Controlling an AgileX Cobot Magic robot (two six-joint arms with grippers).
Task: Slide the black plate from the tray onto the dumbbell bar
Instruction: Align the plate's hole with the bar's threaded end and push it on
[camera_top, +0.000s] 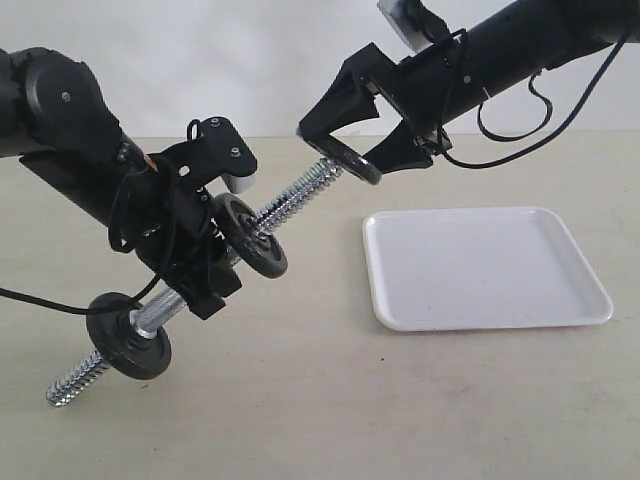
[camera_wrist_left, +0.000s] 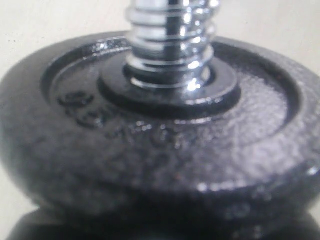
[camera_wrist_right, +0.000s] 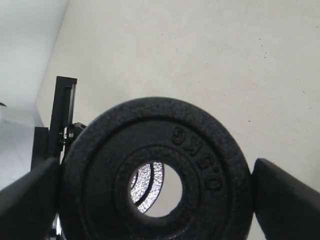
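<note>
- Plate (camera_top: 357, 163) off the tray (camera_top: 590, 300), pinched by its rim in my right hand (camera_top: 341, 148) at the upper threaded tip of the bar (camera_top: 295, 198); thread shows through its hole, but off to the left side, so not lined up yet.
- My left hand (camera_top: 206, 268) clamps the bar mid-shaft, tilted up to meet it.
- Surface (camera_top: 300, 410) pale beige, plain white wall (camera_top: 200, 60) behind.

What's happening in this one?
The left gripper holds the dumbbell bar tilted above the table, two black discs already on it. The right gripper grips the black plate by its rim at the bar's upper threaded end. The right wrist view shows threads behind the hole, so it is not yet on. The tray lies bare on the table.
</note>
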